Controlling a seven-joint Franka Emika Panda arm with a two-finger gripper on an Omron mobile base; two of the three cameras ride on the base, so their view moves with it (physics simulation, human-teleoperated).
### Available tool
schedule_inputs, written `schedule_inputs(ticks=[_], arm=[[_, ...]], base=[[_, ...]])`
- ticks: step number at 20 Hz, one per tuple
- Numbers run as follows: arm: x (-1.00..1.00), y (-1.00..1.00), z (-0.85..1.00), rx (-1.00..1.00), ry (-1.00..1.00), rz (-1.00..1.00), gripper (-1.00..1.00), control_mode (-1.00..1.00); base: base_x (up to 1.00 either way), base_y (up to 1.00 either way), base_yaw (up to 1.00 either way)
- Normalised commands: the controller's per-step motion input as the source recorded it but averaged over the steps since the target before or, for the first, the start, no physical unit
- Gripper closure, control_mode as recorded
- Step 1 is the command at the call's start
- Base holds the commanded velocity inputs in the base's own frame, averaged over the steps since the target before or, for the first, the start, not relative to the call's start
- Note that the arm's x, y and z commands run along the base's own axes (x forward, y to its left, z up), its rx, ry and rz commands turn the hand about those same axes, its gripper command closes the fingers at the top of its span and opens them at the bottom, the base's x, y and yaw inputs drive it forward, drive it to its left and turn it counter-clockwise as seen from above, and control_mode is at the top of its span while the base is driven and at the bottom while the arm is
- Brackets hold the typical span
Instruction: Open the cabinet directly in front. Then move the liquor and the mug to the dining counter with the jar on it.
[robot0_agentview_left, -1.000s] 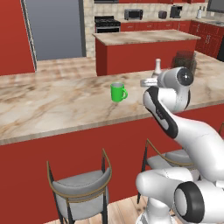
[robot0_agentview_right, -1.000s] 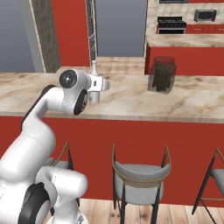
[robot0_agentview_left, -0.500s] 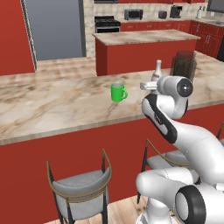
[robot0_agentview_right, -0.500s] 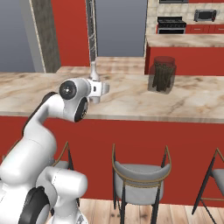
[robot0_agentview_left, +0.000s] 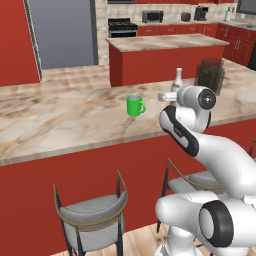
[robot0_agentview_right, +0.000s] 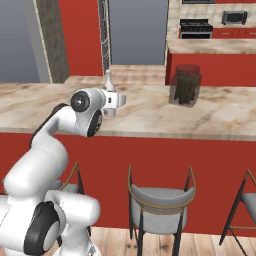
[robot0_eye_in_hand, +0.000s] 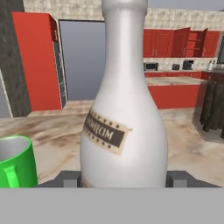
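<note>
Nearest you, two grey-seated metal stools (robot0_agentview_right: 161, 201) stand tucked against the plain red front of the long beige-brown marbled dining counter (robot0_agentview_left: 60, 122). The white arm reaches over that counter's near edge, and its two-finger gripper (robot0_eye_in_hand: 124, 178) stands level with the stone top.

In the hand view you see one dark fingertip (robot0_eye_in_hand: 70, 179) on each side of the base of the slim whitish liquor bottle with a tan label (robot0_eye_in_hand: 124, 118). The jaws stand fairly wide around the bottle's body, close to its sides; you cannot tell whether they press on it. The bottle stands upright on the counter, closer to its near edge than its far one, its neck rising above the wrist in both base views (robot0_agentview_left: 178, 79) (robot0_agentview_right: 107, 80).

The small bright green mug with a loop handle (robot0_agentview_left: 134, 105) stands upright just beside the bottle, to the robot's left, apart from it, with bare stone all round. The dark brownish-grey boxy jar (robot0_agentview_right: 186, 84) stands well apart to the right, nearer the far edge. Between bottle and jar the stone is bare.

Beyond the counter lies open wooden floor, then a shorter red island with a stone top (robot0_agentview_left: 165, 57), then red cabinets (robot0_eye_in_hand: 175, 43) along the back wall, one with its doors open.
</note>
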Motion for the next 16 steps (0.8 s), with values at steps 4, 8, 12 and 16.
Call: schedule_inputs(ticks=[4,8,12,16], arm=[[0.31,0.00,-0.04,0.00,0.00,0.00,1.00,-1.00],[0.21,0.00,-0.11,0.00,-0.02,0.00,1.00,-1.00],[0.15,0.00,-0.07,0.00,-0.02,0.00,1.00,-1.00],[0.03,0.00,-0.11,0.00,-0.03,0.00,1.00,-1.00]], base=[[0.00,0.00,0.00],[0.00,0.00,0.00],[0.00,0.00,0.00],[0.00,0.00,0.00]])
